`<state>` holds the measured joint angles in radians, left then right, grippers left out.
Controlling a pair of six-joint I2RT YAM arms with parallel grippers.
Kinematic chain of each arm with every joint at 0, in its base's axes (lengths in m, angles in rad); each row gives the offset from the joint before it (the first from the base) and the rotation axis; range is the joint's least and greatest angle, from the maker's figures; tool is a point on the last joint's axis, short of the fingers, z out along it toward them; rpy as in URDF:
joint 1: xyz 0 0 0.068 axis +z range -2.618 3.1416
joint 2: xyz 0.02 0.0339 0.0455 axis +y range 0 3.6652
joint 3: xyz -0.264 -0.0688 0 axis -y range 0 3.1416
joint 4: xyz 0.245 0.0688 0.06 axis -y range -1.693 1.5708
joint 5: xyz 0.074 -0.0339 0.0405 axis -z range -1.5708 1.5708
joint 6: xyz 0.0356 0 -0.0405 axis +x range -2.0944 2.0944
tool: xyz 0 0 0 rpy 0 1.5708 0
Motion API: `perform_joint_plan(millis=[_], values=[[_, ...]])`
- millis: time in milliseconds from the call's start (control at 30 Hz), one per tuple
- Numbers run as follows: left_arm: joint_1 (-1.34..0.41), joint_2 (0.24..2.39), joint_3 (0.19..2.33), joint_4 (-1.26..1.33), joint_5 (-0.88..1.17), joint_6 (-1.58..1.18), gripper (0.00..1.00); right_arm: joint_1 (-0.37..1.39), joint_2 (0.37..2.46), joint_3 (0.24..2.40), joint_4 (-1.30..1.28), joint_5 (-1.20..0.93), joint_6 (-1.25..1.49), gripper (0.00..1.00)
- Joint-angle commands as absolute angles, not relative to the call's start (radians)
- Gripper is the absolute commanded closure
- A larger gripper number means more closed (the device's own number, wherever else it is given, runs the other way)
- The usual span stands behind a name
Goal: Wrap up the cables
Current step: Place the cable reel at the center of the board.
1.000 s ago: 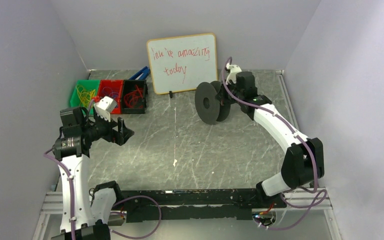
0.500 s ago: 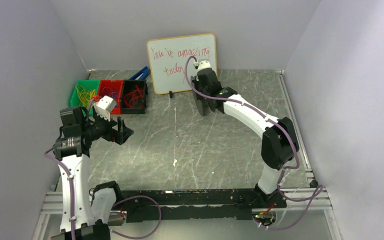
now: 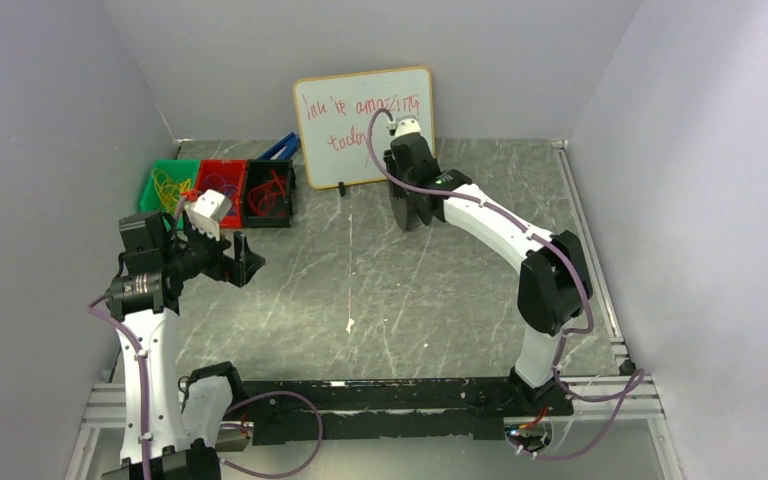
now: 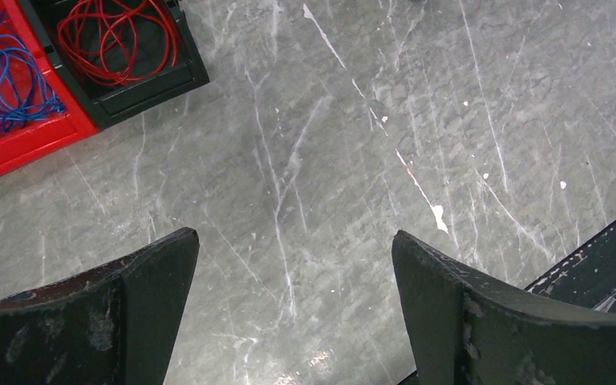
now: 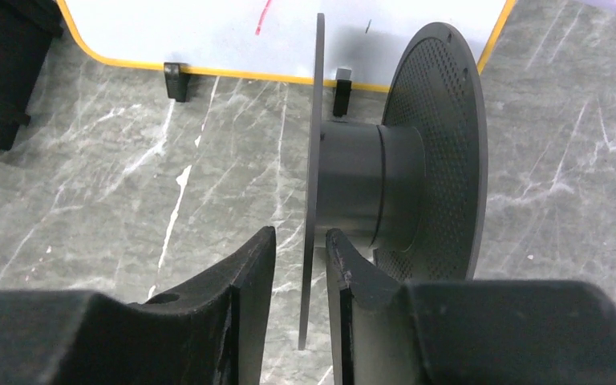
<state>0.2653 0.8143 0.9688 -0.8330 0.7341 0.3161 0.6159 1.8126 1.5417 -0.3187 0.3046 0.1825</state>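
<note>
There's the right gripper just in front of the whiteboard, jaws a little apart either side of the thin flange of the black spool, not pinching it. The spool's being stood ready, I'd say. The red cables lie coiled in the black bin left of the whiteboard; the left gripper, jaws wide and empty, hovers well forward of it, and next must pinch one thread-thin strand.
</note>
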Motion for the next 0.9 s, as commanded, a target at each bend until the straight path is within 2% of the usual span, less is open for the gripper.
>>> perform_joint_plan(millis=[0, 133, 367, 533, 667, 867], values=[[0.271, 0.808, 0.965, -0.799, 0.718, 0.297, 0.04, 0.606, 1.769, 1.554, -0.316, 0.292, 0.152, 0.64], [0.27, 0.81, 0.966, -0.793, 0.702, 0.291, 0.04, 0.604, 1.731, 1.547, -0.297, 0.271, 0.103, 0.55], [0.271, 0.811, 0.963, -0.787, 0.685, 0.284, 0.04, 0.604, 1.681, 1.572, -0.31, 0.222, 0.009, 0.33], [0.271, 0.818, 0.963, -0.772, 0.655, 0.273, 0.04, 0.6, 1.606, 1.561, -0.304, 0.178, -0.076, 0.26], [0.271, 0.851, 0.992, -0.756, 0.535, 0.26, 0.04, 0.59, 1.514, 1.519, -0.326, 0.076, -0.154, 0.19], [0.269, 0.985, 1.095, -0.749, 0.289, 0.278, 0.04, 0.555, 1.318, 1.438, -0.492, -0.161, -0.306, 0.09]])
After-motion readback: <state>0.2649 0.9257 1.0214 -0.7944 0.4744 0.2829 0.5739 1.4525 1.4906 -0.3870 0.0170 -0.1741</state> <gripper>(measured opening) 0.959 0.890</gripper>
